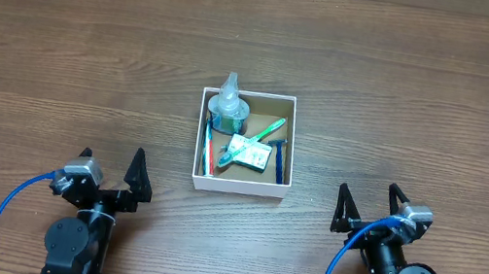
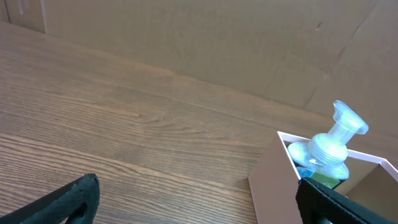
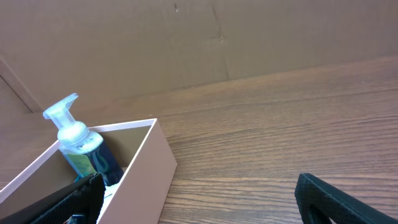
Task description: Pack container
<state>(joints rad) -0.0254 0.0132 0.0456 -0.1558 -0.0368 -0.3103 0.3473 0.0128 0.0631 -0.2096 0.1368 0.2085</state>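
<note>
The container (image 1: 238,188), a shallow square white-walled box with a brown inside, sits mid-table. Inside stand a clear pump bottle with dark blue liquid (image 1: 227,103), a green toothbrush (image 1: 256,139), a small white and green packet (image 1: 249,153), a red and white stick (image 1: 208,151) and a blue item (image 1: 278,162). The box also shows in the left wrist view (image 2: 268,180) and the right wrist view (image 3: 148,168), with the bottle (image 2: 329,149) (image 3: 78,140). My left gripper (image 1: 112,167) (image 2: 199,205) is open and empty, near-left of the box. My right gripper (image 1: 369,201) (image 3: 199,199) is open and empty, near-right of it.
The wooden table (image 1: 61,49) spreads round the box. A brown cardboard wall (image 2: 217,37) (image 3: 186,37) stands along the far edge. Blue cables (image 1: 7,208) (image 1: 334,264) loop by each arm's base.
</note>
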